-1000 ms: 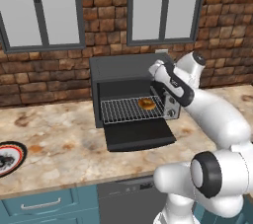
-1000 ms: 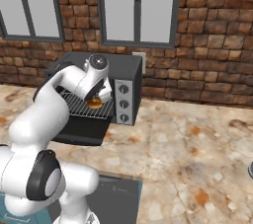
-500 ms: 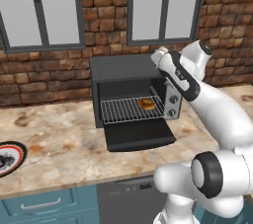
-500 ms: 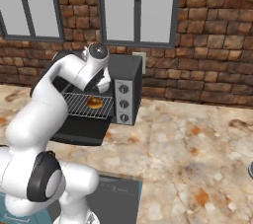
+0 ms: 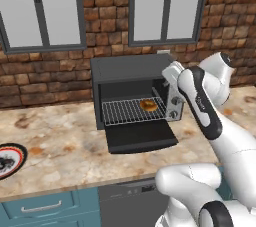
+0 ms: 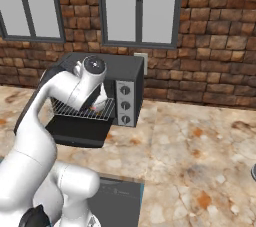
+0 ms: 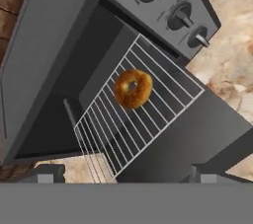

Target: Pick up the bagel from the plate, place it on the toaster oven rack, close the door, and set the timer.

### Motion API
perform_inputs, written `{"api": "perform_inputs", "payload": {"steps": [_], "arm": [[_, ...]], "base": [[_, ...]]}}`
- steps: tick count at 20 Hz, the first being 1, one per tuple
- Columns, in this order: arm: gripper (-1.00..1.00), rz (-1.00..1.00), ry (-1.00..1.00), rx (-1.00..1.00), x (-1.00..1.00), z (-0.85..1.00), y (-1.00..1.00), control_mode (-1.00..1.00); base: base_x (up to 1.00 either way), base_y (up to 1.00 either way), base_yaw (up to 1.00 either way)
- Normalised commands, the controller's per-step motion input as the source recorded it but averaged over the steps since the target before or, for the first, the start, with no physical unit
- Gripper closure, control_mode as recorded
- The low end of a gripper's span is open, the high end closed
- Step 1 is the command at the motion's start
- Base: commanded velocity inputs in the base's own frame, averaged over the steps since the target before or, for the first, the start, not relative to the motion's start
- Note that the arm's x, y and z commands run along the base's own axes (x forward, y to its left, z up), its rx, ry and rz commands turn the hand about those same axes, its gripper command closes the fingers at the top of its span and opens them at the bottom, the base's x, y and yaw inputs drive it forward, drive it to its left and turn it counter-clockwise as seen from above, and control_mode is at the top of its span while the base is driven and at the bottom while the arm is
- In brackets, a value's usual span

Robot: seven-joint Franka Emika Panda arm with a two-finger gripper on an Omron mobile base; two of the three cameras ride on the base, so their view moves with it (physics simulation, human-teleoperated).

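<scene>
The bagel (image 5: pixel 148 105) lies flat on the toaster oven rack (image 5: pixel 131 111), toward the rack's right side nearest the control panel, and nothing touches it; from above it sits as a golden ring on the wires (image 7: pixel 132 88). That placement reads as the second step done: the bread is inside the cavity, on the slid-out part of the rack, while the door (image 5: pixel 141 136) hangs fully dropped, flat out over the counter (image 5: pixel 60 151) in front of the oven. The plate (image 5: pixel 9 160) sits bare at the far left edge of the counter, well apart from the oven, which fits a bagel already carried over. The gripper (image 7: pixel 123 178) is raised above and in front of the oven mouth with its jaws spread wide and holding nothing; their dark tips just show at the bottom of the hand view. The hand looks steeply down and is rolled, so the oven runs diagonally across its picture, with the three knobs (image 7: pixel 177 15) toward the upper right. In the base views the arm arches up from the base, with the forearm angling down across the oven's right side, by the knob panel. I judge this an approach pose: high enough that the hand can come down to the rack at the bagel.
</scene>
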Motion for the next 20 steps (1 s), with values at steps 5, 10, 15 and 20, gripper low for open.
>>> {"api": "perform_inputs", "payload": {"steps": [5, 10, 15, 20], "arm": [[-1.00, 0.31, 0.00, -0.17, -0.58, -0.29, 0.07, -1.00], [-1.00, 0.41, 0.05, -0.31, -0.21, -0.26, 0.24, -1.00], [-1.00, 0.41, 0.14, -0.41, -0.01, -0.21, 0.41, -1.00], [-1.00, 0.16, 0.04, -0.15, 0.08, -0.12, 0.44, -1.00]], "base": [[0.00, 0.00, 0.00], [0.00, 0.00, 0.00], [0.00, 0.00, 0.00], [0.00, 0.00, 0.00]]}}
